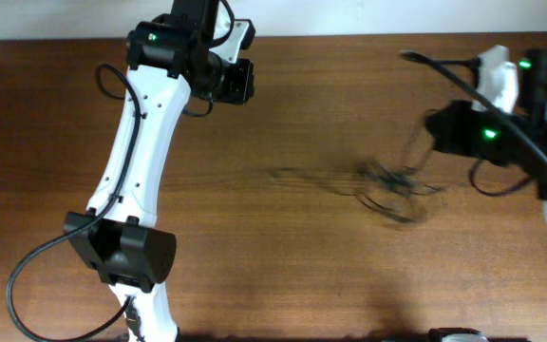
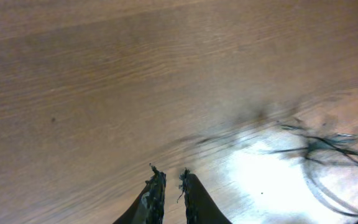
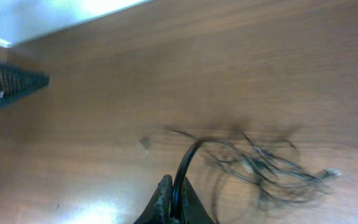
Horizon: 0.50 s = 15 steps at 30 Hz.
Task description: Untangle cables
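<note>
Cables, a thin black tangle on the grained wooden tabletop, are pinched by the right gripper; the left gripper is seen nearly closed, empty.

The cables are thin black wires in a loose, blurred tangle on the table, right of centre; one faint strand trails left. Another strand arcs up into the right gripper.

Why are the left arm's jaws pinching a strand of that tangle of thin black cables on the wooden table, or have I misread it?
You have misread one thing: it is the right gripper whose jaws pinch a strand of the cables on the table, as the right wrist view shows. The left gripper holds nothing.
</note>
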Each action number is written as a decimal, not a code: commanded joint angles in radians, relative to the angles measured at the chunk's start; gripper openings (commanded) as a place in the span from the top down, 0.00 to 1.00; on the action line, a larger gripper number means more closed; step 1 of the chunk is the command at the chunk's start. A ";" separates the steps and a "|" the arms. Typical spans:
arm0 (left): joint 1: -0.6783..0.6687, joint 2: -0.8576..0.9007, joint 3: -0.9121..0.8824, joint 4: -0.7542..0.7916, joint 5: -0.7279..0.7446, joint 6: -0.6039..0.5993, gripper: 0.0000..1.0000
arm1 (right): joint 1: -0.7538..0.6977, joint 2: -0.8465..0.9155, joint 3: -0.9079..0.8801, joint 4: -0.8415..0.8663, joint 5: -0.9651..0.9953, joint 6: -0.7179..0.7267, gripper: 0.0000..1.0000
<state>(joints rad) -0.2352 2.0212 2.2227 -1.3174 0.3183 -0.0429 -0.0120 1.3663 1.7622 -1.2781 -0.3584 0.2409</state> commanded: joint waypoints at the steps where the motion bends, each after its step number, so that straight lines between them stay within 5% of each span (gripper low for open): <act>1: 0.003 -0.034 -0.011 -0.012 -0.071 0.002 0.85 | -0.081 -0.064 -0.005 -0.027 -0.005 0.029 0.96; 4: 0.004 -0.021 -0.023 -0.010 -0.073 0.002 0.82 | -0.042 -0.036 -0.005 -0.033 -0.114 0.035 0.96; 9: 0.090 0.023 -0.023 -0.013 -0.063 0.002 0.80 | 0.340 0.139 0.126 0.150 -0.100 0.116 0.96; 13: 0.094 0.024 -0.023 -0.017 -0.052 0.002 0.80 | 0.353 0.336 0.134 -0.009 0.049 0.115 0.96; 14: 0.094 0.024 -0.023 -0.021 -0.045 0.002 0.80 | 0.351 0.420 0.134 -0.053 0.067 0.103 0.85; 15: 0.093 0.026 -0.023 -0.025 -0.038 0.002 0.80 | 0.351 0.499 0.134 -0.076 0.099 0.103 0.41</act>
<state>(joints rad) -0.1425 2.0369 2.2059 -1.3361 0.2577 -0.0429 0.3420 1.7565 1.8957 -1.3243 -0.3393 0.3481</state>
